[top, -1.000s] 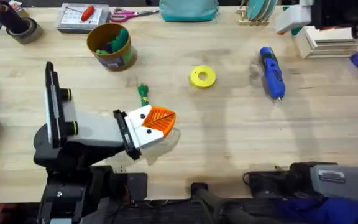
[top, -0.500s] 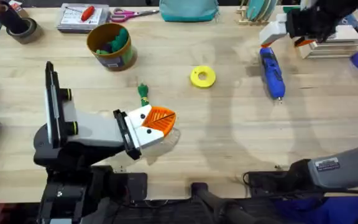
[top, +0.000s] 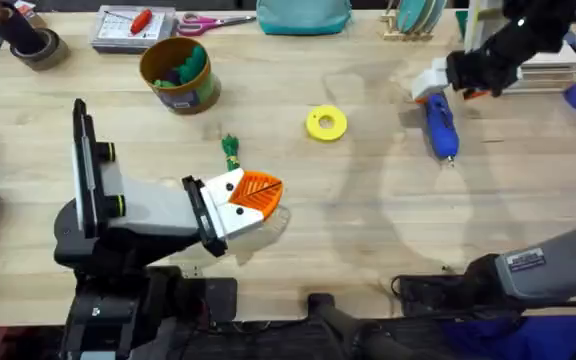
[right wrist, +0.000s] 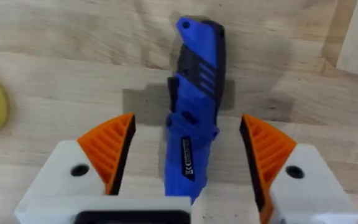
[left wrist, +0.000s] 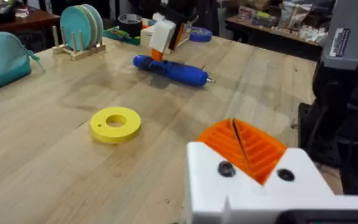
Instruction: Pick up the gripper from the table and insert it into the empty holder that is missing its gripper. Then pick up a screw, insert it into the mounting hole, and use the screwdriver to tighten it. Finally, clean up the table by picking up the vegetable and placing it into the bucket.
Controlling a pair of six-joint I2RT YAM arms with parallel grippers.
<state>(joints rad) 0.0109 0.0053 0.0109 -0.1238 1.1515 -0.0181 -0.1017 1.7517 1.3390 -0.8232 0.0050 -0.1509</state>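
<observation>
The blue screwdriver (top: 438,120) lies at the far right of the table. My right gripper (top: 436,82) hovers over its rear end, open, with the orange pads (right wrist: 112,146) on either side of the screwdriver (right wrist: 194,124) and not touching it. My left gripper (top: 256,192) rests low at the centre left, shut, its two orange ridged pads (left wrist: 244,146) pressed together with nothing between them. A dark screw head (left wrist: 226,168) sits in each white finger mount. The green vegetable (top: 231,150) lies just beyond the left gripper. The yellow bucket (top: 178,75) stands at the back left.
A yellow ring (top: 326,123) lies mid-table. Along the far edge are a tape roll (top: 33,45), a tray with a red-handled tool (top: 133,25), scissors (top: 213,20), a teal pouch (top: 303,15) and a plate rack (top: 413,20). A white stand (top: 528,65) is beside the right gripper.
The right arm has swung in from the far right edge and come down over the rear end of the screwdriver. The left arm has not moved.
</observation>
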